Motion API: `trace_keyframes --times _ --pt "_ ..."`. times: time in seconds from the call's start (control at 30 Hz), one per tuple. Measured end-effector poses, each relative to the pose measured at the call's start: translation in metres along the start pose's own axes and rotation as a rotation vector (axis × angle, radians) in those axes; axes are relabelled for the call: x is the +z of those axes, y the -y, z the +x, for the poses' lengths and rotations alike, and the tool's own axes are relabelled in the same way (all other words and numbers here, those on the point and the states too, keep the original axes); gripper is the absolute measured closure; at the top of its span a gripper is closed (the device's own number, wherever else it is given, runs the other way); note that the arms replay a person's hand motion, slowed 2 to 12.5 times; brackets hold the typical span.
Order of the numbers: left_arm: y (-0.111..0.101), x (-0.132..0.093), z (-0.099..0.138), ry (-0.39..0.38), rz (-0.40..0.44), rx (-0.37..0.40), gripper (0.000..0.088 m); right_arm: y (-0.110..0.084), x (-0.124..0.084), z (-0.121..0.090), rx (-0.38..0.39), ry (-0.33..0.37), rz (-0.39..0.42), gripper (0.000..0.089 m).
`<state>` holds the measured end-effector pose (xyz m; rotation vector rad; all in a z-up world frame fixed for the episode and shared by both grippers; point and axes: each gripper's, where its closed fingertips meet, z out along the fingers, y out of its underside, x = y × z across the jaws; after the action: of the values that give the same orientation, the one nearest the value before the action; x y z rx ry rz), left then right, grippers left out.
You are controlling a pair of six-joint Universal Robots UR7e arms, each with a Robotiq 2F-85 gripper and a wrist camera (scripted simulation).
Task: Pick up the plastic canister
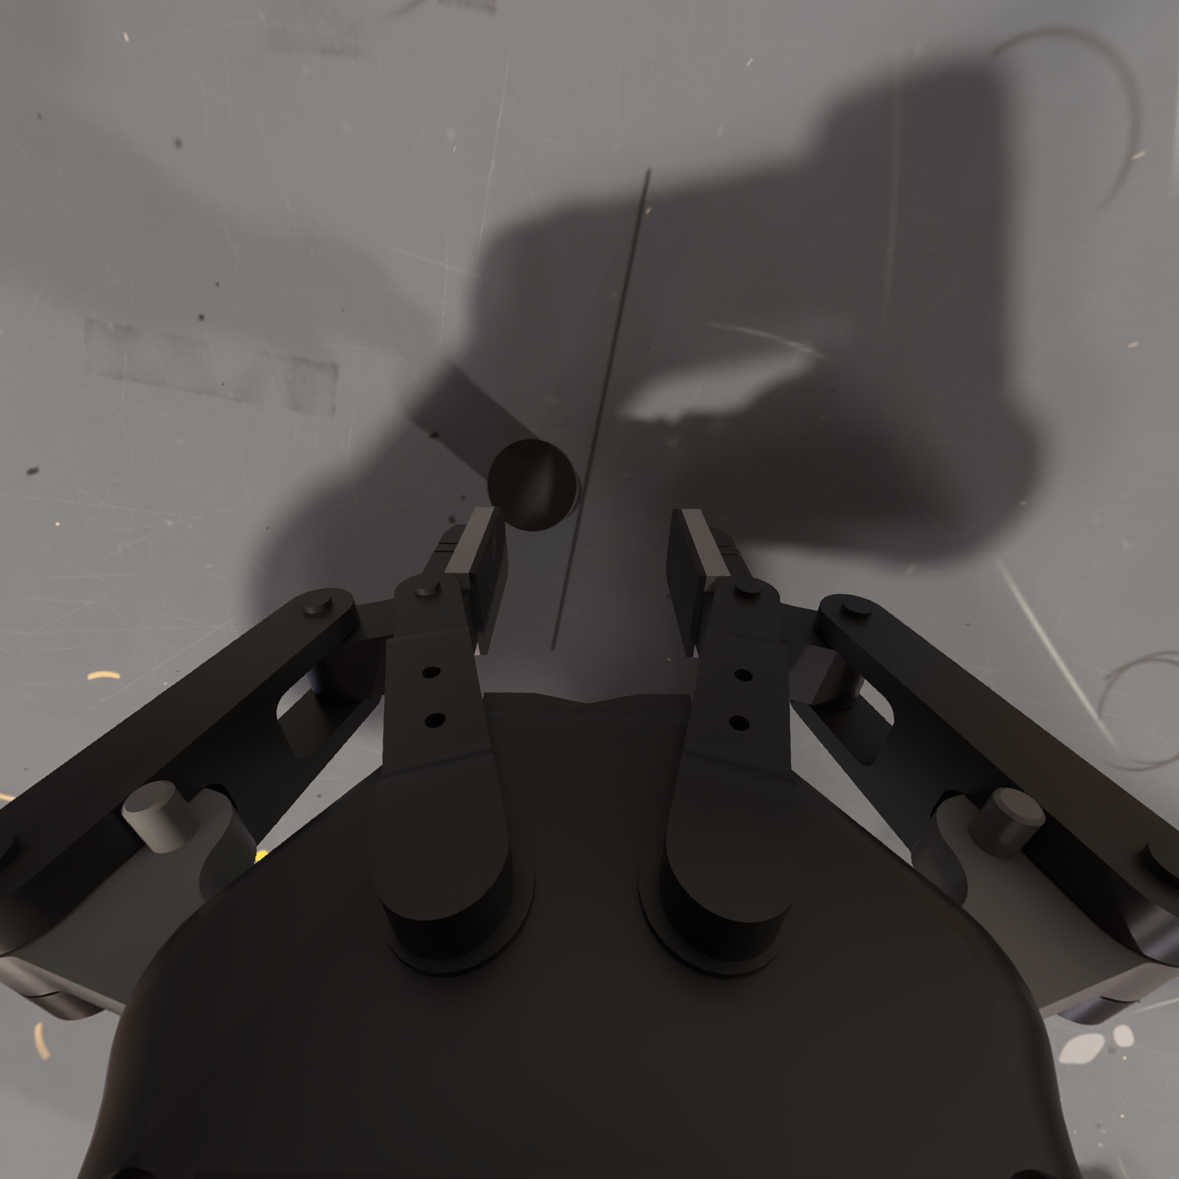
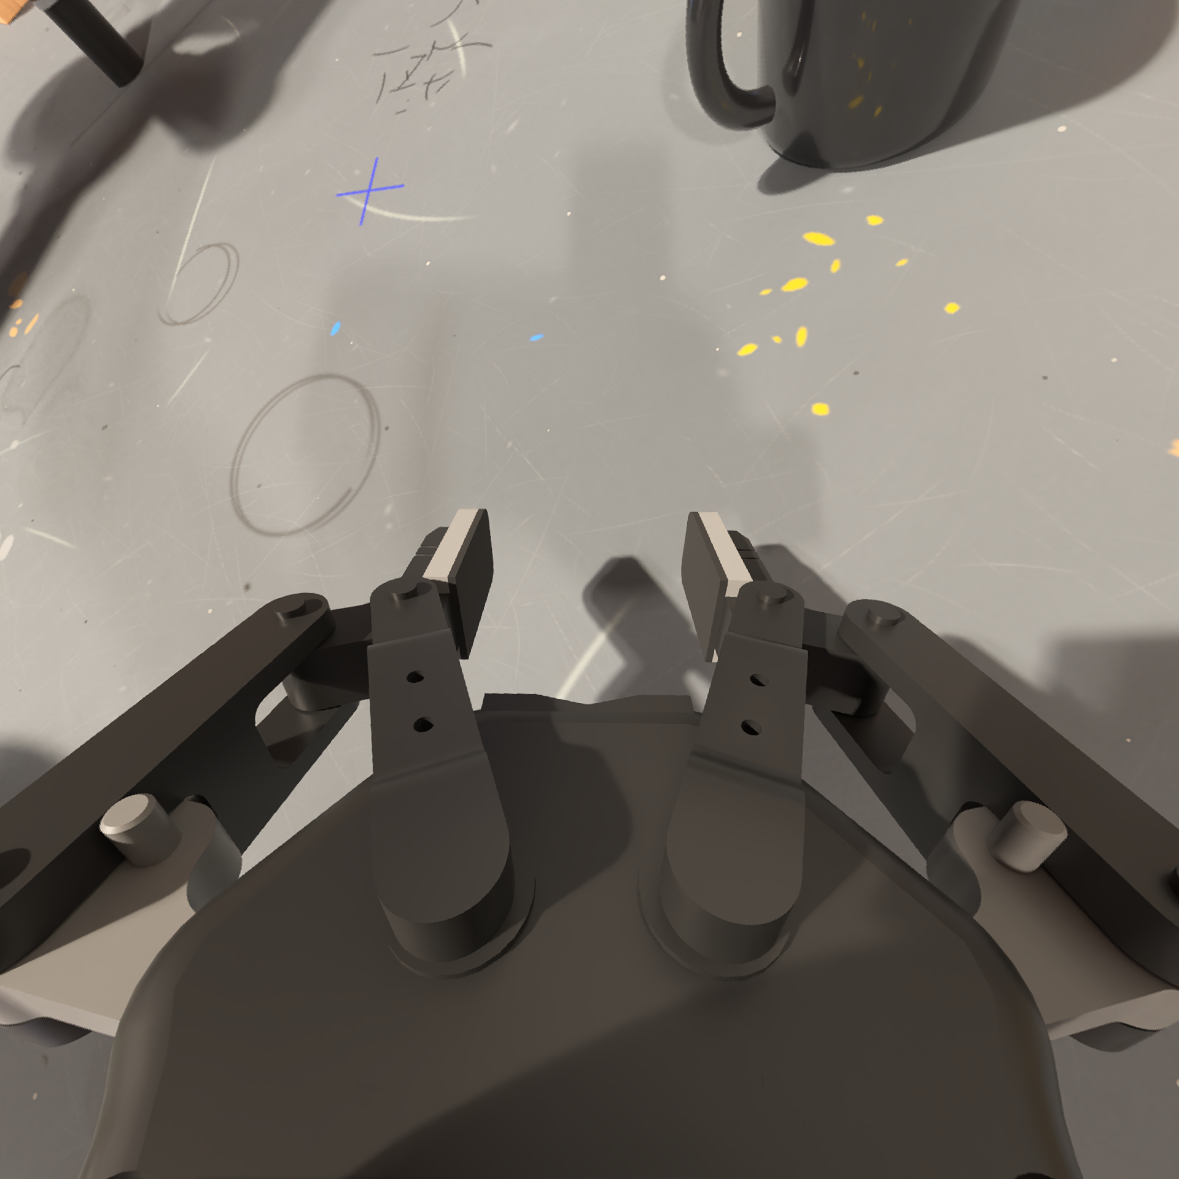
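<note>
Counter (image 1: 191, 223) fills the left wrist view edge to edge, grey, scratched and speckled, with no rim or wall in sight. A broad dark shadow spreads over its upper right half, and a thin dark line runs across it, passing between the fingers. The only object on it here is a small dark round thing (image 1: 531, 485), which may be the end of the plastic canister seen end-on, though I cannot tell for certain. It sits just beyond the tip of the picture-left finger (image 1: 486, 561); whether the two touch cannot be told. The rest of the surface around it lies bare.

The left claw (image 1: 584, 517) has its fingers parted with an open gap between the pads, and nothing is held in that gap.

In the right wrist view the counter (image 2: 574, 395) is again open and wide, marked with pencilled circles, a blue cross and yellow flecks. A black mug (image 2: 848, 76) stands at the upper right, handle turned picture-left, well apart from the fingers. At the top left corner a dark rod-like piece (image 2: 96, 44) with a wooden end pokes in.

The right claw (image 2: 587, 517) also has its fingers spread, empty, touching nothing, above bare surface.
</note>
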<state>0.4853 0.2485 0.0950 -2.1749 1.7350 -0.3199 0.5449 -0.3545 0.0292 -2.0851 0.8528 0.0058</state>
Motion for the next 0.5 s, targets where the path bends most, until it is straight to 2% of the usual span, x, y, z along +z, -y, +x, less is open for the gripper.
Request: trace_keyframes --times 0.33,0.5 --pt "-0.012 0.032 -0.019 0.069 -0.286 0.052 0.0411 -0.003 -0.001 -0.002 -0.008 0.018 -0.014 0.0357" --pt "-0.019 0.043 -0.021 0.081 -0.396 0.076 0.0393 -0.003 -0.002 -0.001 -0.012 0.017 -0.014 0.0357"
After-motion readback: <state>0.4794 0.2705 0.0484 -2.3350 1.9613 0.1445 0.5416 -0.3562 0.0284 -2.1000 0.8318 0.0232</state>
